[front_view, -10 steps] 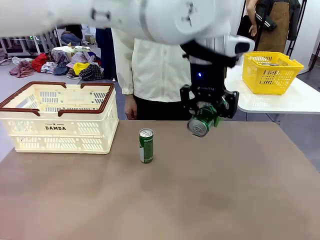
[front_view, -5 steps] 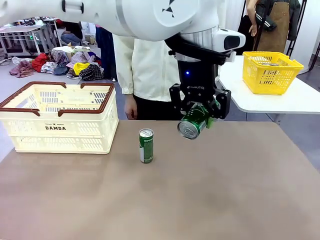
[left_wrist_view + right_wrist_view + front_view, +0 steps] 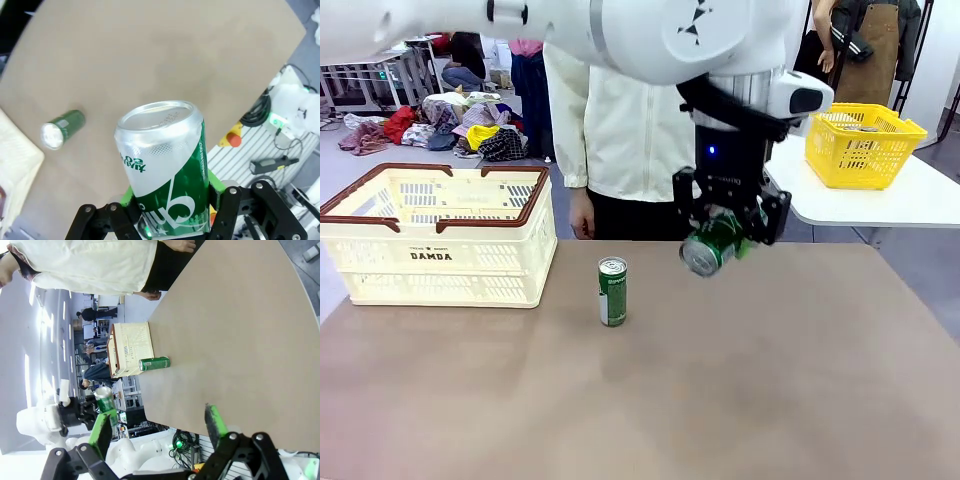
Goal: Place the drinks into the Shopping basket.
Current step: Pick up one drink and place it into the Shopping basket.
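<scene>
Above the table's far middle, my left gripper [image 3: 728, 232] was clamped on a green can [image 3: 704, 252], tilted with its top toward 7 o'clock. The basket [image 3: 380, 262] lay at 9 o'clock, well apart. My right gripper [image 3: 159, 422] stood apart, empty.

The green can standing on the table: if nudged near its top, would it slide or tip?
Probably tip: the standing can is tall and slim on a narrow base. Once down, being round, it would likely roll across the table. Its twin shows no dents in the left gripper, so likely stiff.
</scene>
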